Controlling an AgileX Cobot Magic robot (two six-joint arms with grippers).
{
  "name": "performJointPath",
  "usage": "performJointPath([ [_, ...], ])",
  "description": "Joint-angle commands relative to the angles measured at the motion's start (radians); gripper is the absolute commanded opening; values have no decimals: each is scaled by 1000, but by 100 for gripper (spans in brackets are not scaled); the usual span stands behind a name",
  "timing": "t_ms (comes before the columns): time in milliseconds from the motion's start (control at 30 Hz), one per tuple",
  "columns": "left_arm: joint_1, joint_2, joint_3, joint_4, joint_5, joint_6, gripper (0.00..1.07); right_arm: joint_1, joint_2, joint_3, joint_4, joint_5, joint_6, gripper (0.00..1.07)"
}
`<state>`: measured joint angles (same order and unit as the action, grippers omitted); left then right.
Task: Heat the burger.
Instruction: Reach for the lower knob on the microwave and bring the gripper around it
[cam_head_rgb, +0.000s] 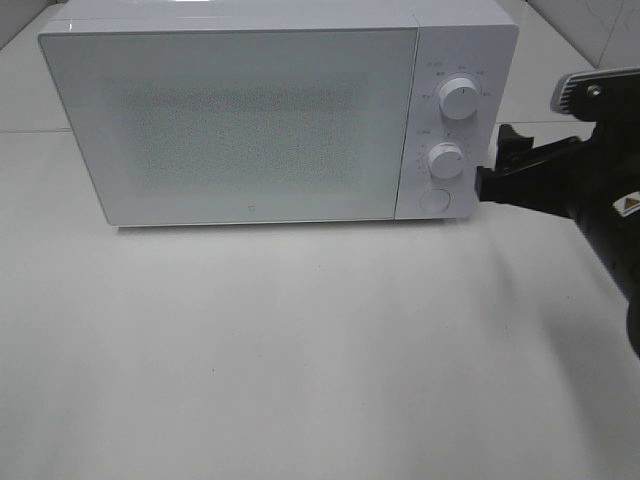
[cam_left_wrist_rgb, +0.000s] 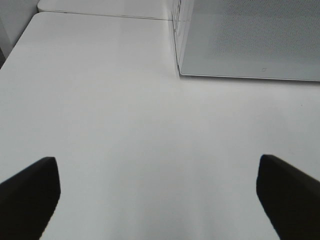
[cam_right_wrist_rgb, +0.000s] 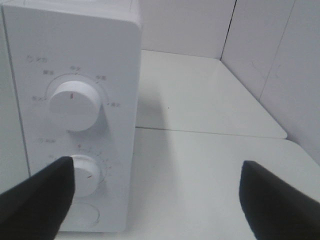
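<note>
- Hovering just beside the right edge of the microwave (cam_head_rgb: 240, 120), the right tool (cam_right_wrist_rgb: 157, 172) has its jaws wide apart with nothing between them, level with the lower knob (cam_head_rgb: 446, 160).
- No burger shows in any view. The door (cam_head_rgb: 235, 60) is shut and its speckled pane gives nothing away, so whether the burger sits inside cannot be told.
- The upper knob (cam_head_rgb: 459, 98) and the lower knob both point straight out of the front panel toward the robot, while the right tool lies off to the panel's side. It would likely need to swing round in front before its fingers could straddle either knob.
- In the right wrist view, one finger (cam_right_wrist_rgb: 45, 195) overlaps the lower knob's rim; contact cannot be confirmed.
- The left tool (cam_left_wrist_rgb: 157, 165), also wide open and empty, hangs over the table (cam_left_wrist_rgb: 100, 100) near the microwave's left front corner. It is well apart from the controls, so the right arm is the nearer.
</note>
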<state>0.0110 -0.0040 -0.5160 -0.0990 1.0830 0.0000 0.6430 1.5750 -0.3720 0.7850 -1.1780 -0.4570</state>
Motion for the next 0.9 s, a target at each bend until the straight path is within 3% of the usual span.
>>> performJointPath([
  [33,3,-12,0,-4,-19,0,100,56,57,-2,28,-58,66,86],
  [633,3,-12,0,-4,-19,0,100,74,292,-204,31,-63,166,85],
  [900,3,-12,0,-4,-19,0,100,1,362,-272,-54,-38,192,84],
])
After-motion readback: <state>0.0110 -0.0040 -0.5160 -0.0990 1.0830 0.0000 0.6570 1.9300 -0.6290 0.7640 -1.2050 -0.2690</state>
